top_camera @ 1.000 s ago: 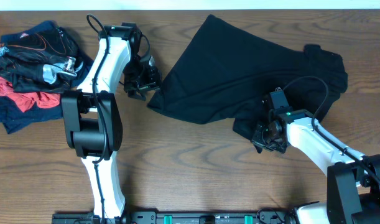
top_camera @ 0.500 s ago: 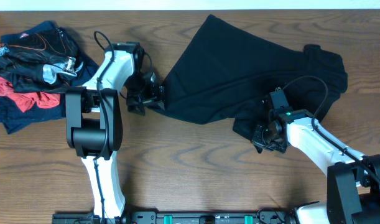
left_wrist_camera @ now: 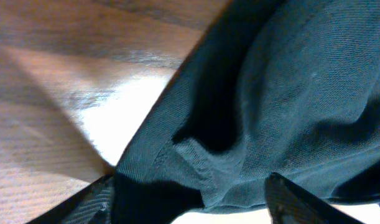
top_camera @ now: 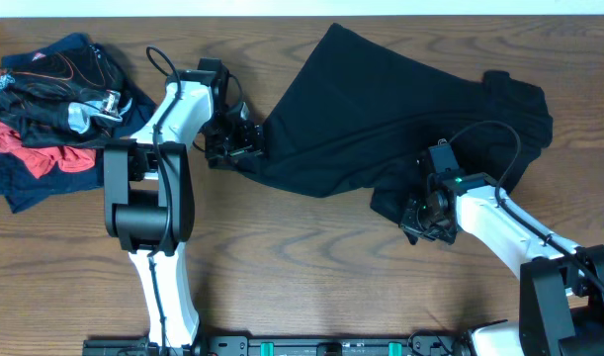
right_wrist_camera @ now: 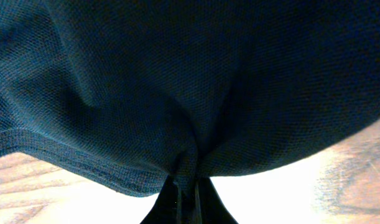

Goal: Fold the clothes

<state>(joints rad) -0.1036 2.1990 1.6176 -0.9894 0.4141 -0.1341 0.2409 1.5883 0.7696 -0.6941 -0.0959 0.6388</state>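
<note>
– Progress on the black T-shirt (top_camera: 381,109)?
– No fold yet. It sprawls rumpled, right of centre on the tabletop (top_camera: 311,287), with its long axis running left to right. I can't tell which end is the collar.
– Pincers?
– The right pincer (top_camera: 420,222) pinches the near hem. The left pincer (top_camera: 244,146) gapes wide around the left corner. The heap of other clothes (top_camera: 44,119) lies untouched, far left.

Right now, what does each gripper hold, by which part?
Right gripper: black T-shirt, bunched fold near its hem. Left gripper: open around its edge, holding nothing.
</note>
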